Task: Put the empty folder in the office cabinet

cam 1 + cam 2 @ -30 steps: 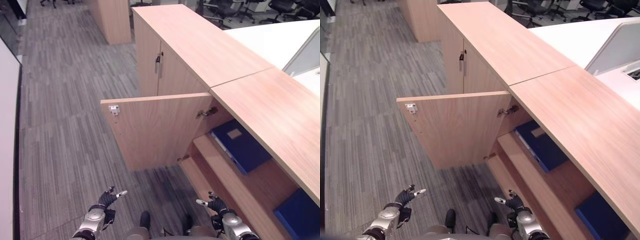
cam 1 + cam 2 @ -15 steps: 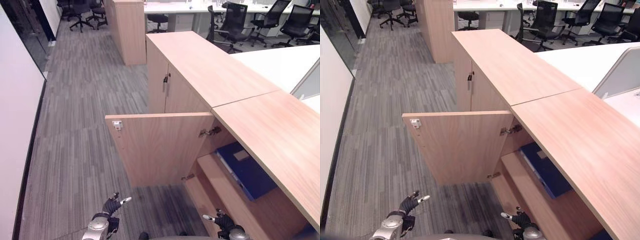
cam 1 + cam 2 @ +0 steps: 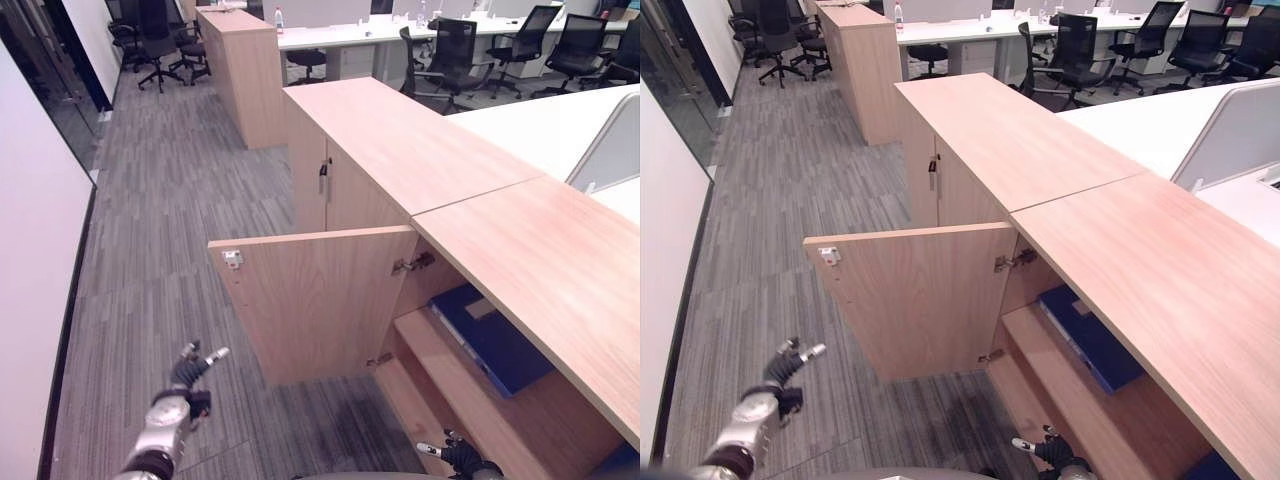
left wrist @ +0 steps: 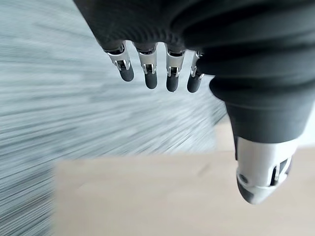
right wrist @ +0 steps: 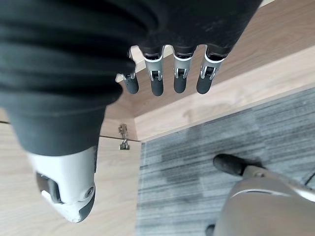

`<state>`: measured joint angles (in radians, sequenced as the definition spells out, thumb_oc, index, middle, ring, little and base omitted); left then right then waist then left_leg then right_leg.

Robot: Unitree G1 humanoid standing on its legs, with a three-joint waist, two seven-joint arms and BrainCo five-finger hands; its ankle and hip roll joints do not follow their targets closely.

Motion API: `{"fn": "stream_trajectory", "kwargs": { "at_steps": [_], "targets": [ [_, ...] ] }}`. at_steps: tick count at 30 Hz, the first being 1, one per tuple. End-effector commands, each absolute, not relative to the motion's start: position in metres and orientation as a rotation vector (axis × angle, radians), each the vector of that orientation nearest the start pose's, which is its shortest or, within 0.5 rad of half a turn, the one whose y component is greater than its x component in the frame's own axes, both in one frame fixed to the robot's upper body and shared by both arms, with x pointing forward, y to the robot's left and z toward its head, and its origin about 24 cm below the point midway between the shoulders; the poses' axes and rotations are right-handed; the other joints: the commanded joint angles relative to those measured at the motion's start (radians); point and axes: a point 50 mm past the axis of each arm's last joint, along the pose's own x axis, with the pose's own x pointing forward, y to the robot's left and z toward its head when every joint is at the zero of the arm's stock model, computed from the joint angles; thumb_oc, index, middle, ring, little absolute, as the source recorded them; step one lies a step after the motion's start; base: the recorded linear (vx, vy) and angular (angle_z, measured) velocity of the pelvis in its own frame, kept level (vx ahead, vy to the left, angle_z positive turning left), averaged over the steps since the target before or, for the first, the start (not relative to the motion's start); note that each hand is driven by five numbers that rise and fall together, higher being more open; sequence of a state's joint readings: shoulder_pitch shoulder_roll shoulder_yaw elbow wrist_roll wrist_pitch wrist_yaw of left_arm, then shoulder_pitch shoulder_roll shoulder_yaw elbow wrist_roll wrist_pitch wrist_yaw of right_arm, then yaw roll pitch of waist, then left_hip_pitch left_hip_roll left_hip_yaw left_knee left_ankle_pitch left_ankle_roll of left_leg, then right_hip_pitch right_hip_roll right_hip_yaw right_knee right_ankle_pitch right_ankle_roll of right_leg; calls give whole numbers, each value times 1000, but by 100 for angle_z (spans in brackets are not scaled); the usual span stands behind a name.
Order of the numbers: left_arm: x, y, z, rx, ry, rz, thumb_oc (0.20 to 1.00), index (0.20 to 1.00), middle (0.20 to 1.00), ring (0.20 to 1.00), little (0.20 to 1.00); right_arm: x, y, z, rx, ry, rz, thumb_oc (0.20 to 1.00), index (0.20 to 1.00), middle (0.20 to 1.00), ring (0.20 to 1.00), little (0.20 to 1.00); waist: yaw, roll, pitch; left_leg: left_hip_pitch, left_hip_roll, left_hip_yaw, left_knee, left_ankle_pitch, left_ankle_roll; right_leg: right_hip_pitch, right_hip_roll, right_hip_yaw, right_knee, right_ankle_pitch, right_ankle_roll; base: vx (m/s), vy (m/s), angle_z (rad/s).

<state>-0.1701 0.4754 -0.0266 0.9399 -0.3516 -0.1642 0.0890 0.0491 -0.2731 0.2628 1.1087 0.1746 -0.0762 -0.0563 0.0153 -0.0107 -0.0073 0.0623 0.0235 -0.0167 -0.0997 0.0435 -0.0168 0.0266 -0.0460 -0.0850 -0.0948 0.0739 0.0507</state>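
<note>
At centre right, the blue folder (image 3: pixel 487 335) lies flat on the cabinet shelf (image 3: pixel 440 357): light, stiff, best pinched by its spine. Left hand (image 3: pixel 185 372) is rising, right hand (image 3: pixel 462 456) is held low, both open, empty.

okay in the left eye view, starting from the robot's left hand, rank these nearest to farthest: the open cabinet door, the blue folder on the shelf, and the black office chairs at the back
From the left hand, low on the view's left over the carpet:
1. Open cabinet door, just right of the hand.
2. Blue folder, lying on the shelf inside the cabinet, past the door.
3. Black office chairs, far back on the upper right, by the desks.
</note>
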Motion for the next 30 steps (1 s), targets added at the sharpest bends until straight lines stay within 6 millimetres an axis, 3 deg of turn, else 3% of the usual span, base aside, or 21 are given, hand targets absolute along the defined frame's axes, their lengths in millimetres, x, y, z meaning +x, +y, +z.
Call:
{"fn": "stream_trajectory", "kwargs": {
  "at_steps": [1, 2, 3, 8, 17, 19, 22, 25, 26, 30],
  "targets": [
    [263, 335, -7, 137, 325, 474, 1000, 1000, 1000, 1000, 1000, 117, -231, -148, -280, 1022, -33, 1000, 1000, 1000, 1000, 1000, -11, -13, 18, 48, 5, 29, 12, -93, -40, 51, -74, 4, 7, -51, 122, 2, -3, -9],
    [263, 335, -6, 137, 325, 474, 1000, 1000, 1000, 1000, 1000, 118, -231, -148, -279, 1022, -32, 1000, 1000, 1000, 1000, 1000, -11, -14, 18, 48, 5, 29, 12, -93, -40, 51, -74, 4, 7, -51, 122, 9, -3, -13],
    [274, 345, 14, 154, 267, 490, 1000, 1000, 1000, 1000, 1000, 119, -232, -147, -275, 1015, -30, 1000, 1000, 1000, 1000, 1000, -17, -15, 17, 46, 6, 34, 12, -93, -41, 45, -74, 5, 7, -46, 124, 1, -2, -14],
    [295, 365, 60, 208, 158, 514, 1000, 1000, 1000, 1000, 1000, 127, -230, -145, -277, 995, 1, 1000, 1000, 1000, 1000, 1000, -29, -19, 24, 41, 11, 55, 12, -94, -42, 27, -73, 18, 7, -35, 132, -2, 2, -8],
    [328, 363, 117, 210, 11, 470, 1000, 1000, 1000, 1000, 1000, 140, -225, -142, -282, 977, 32, 1000, 1000, 1000, 1000, 1000, -43, -46, 61, 7, 17, 69, 12, -86, -34, -27, -65, 54, 16, -11, 146, -31, -3, -13],
    [334, 357, 121, 214, 7, 449, 1000, 1000, 1000, 1000, 1000, 143, -222, -142, -284, 971, 42, 1000, 1000, 1000, 1000, 1000, -46, -55, 70, 0, 19, 72, 12, -84, -32, -37, -62, 59, 19, -8, 148, -33, -12, -15],
    [346, 333, 109, 171, 28, 393, 1000, 1000, 1000, 1000, 1000, 149, -217, -142, -287, 963, 50, 1000, 1000, 1000, 1000, 1000, -49, -77, 78, 1, 23, 73, 12, -89, -30, -41, -62, 61, 20, -7, 149, -2, -9, -8],
    [347, 318, 87, 139, 89, 362, 1000, 1000, 1000, 1000, 1000, 153, -212, -141, -293, 954, 59, 1000, 1000, 1000, 1000, 1000, -50, -88, 83, 8, 25, 79, 12, -95, -28, -40, -59, 67, 20, -6, 149, 19, -2, -2],
    [347, 302, 70, 131, 137, 312, 1000, 1000, 1000, 1000, 1000, 155, -209, -141, -297, 949, 72, 1000, 1000, 1000, 1000, 1000, -49, -97, 81, 16, 27, 80, 12, -100, -28, -34, -58, 68, 19, -9, 148, 48, 3, -3],
    [349, 277, 54, 115, 171, 240, 1000, 1000, 1000, 1000, 1000, 156, -205, -141, -309, 949, 93, 1000, 1000, 1000, 1000, 1000, -49, -104, 81, 27, 27, 73, 12, -107, -27, -23, -58, 62, 19, -16, 145, 34, 3, 1]
  ]
}}
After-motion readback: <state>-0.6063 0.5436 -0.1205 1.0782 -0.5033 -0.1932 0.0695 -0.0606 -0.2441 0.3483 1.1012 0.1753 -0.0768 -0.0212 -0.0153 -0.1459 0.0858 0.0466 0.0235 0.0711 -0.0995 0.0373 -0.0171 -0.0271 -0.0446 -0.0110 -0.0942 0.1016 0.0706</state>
